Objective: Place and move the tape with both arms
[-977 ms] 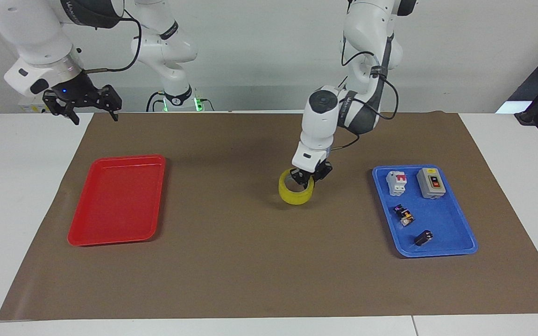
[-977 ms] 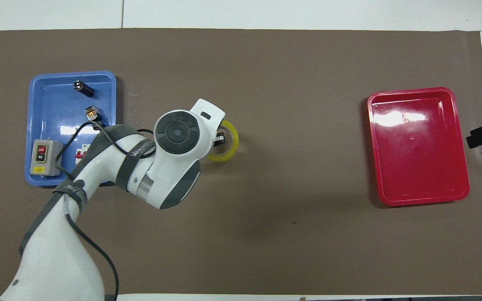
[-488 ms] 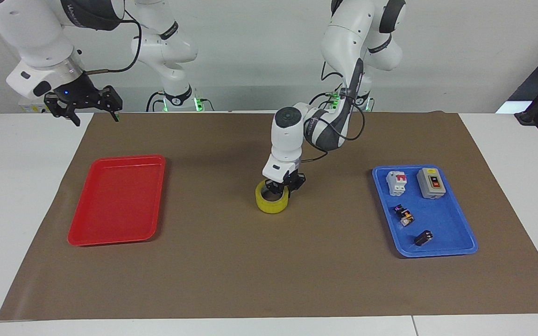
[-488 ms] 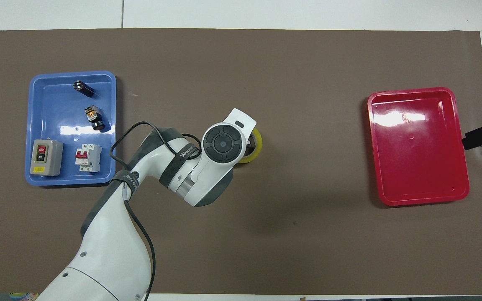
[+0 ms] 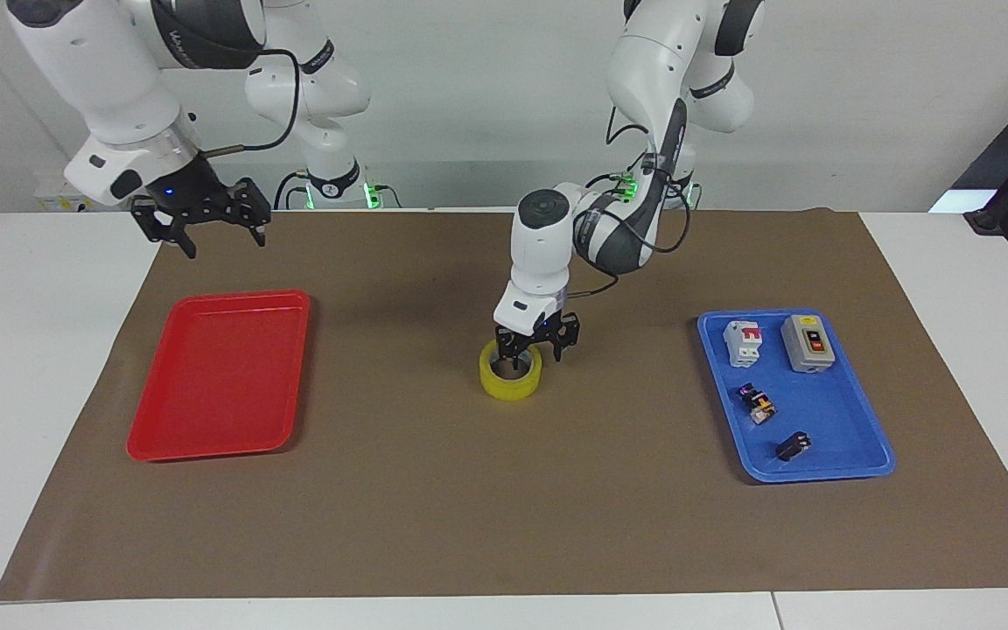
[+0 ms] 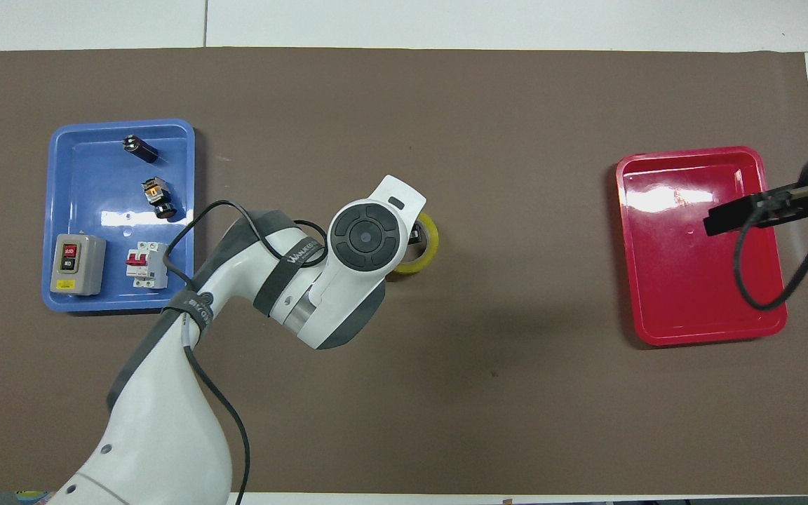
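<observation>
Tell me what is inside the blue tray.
The blue tray holds a grey switch box, a red-and-white breaker and two small dark parts; nothing there is covered.

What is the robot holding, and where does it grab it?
Nothing is held. The left pincer is open astride the wall of the yellow translucent tape roll on the brown mat; the right pincer is open, empty.

You see a translucent yellow tape (image 5: 511, 378) on the plain brown mat (image 5: 504, 507) covering the white table (image 5: 23, 367). One tray (image 5: 215, 376) is glossy red, the other tray (image 5: 819, 464) blue, holding a grey switch box (image 5: 807, 343) with red and black buttons.
</observation>
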### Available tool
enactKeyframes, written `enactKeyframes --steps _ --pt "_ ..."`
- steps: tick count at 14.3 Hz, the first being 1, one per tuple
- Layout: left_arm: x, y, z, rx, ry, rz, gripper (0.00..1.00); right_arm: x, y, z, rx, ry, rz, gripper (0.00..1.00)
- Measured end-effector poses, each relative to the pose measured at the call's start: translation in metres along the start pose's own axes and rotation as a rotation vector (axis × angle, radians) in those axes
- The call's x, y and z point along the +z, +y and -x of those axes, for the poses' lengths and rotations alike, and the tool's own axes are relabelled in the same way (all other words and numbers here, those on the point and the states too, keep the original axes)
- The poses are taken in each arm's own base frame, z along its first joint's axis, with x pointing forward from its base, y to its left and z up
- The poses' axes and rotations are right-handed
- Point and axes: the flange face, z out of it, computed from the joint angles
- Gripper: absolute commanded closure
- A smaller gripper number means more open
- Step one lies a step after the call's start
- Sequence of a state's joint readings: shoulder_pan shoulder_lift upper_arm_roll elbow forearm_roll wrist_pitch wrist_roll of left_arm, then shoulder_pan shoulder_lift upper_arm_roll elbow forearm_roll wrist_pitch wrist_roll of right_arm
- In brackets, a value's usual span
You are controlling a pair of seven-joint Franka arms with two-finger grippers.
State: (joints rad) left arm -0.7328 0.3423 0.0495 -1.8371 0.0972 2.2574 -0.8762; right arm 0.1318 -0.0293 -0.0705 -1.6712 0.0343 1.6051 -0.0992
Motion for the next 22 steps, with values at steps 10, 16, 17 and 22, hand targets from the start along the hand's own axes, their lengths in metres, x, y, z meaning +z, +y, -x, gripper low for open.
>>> enactKeyframes --steps 10,16,17,22 --pt "-0.143 -0.259 -0.099 0.051 -0.076 0.002 0.0 0.157 -0.238 -0.078 0.084 0.089 0.003 0.0" --pt "-0.217 -0.377 -0.133 0.036 -0.054 0.009 0.0 0.251 -0.287 -0.089 0.119 0.111 0.0 0.01" --pt "-0.231 -0.387 -0.137 0.032 -0.055 0.007 0.0 0.259 -0.288 -0.09 0.119 0.11 0.001 0.07" --pt "-0.252 -0.416 -0.138 0.074 -0.12 0.0 0.0 0.278 -0.282 -0.087 0.126 0.103 0.006 0.14"
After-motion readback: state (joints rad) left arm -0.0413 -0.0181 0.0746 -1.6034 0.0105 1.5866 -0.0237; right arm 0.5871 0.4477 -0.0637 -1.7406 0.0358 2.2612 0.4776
